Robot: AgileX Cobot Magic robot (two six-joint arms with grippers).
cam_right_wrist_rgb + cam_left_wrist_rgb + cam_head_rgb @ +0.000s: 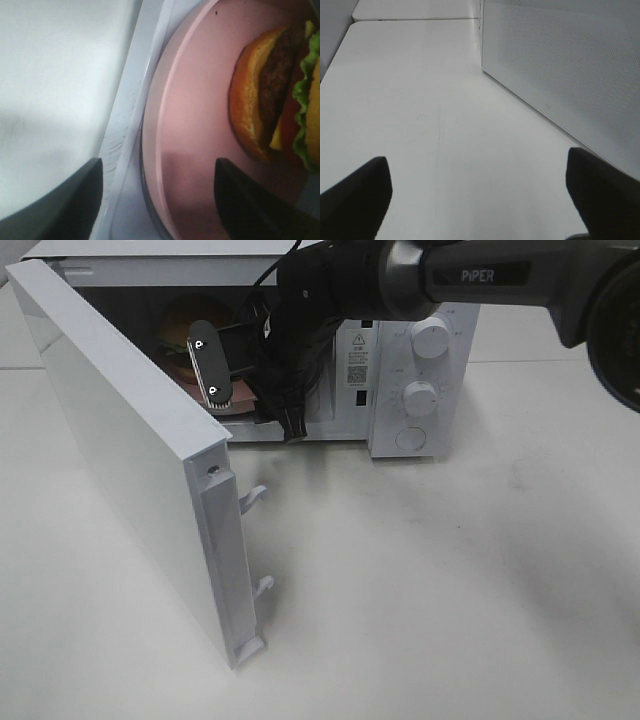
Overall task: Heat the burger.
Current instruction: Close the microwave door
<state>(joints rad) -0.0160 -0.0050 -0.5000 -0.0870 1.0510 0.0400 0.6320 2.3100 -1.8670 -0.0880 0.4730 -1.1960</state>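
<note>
- Right wrist view: the burger [265, 95] sits on the plate [195, 125], inside the microwave [420, 350], just behind its front sill.
- The right gripper [157, 165] is in the microwave's mouth with its jaws spread. One of its fingers [250, 200] is over the plate and the other is outside the rim, neither pressing on it. It's let go and holds nothing.
- The left gripper [476, 155] hangs over the table [410, 100] beside the microwave's outer wall, jaws wide and empty.
- The door [130, 470] stands swung wide at the microwave's front left. No gripper is near the dials [430, 338] on its right panel.
- By the look of it the burger is delivered. Backing out, shutting the door and setting the timer all remain.
- First risk: the plate rim lies between the spread fingers. If the arm pulls back at a slant, a finger could hook the rim and drag the plate over the sill.
- Second risk: the plate is close to the microwave's front edge. If it overhangs at all, the closing door could bump it. The door might then fail to latch, or the burger could get shoved.
- Third risk: the cables [285, 400] bunch at the wrist inside the opening and could catch on the microwave's frame on the way out.
- Fourth risk: the door is far open. A push near its free edge might slide the whole microwave on the smooth table rather than swing the door shut.
</note>
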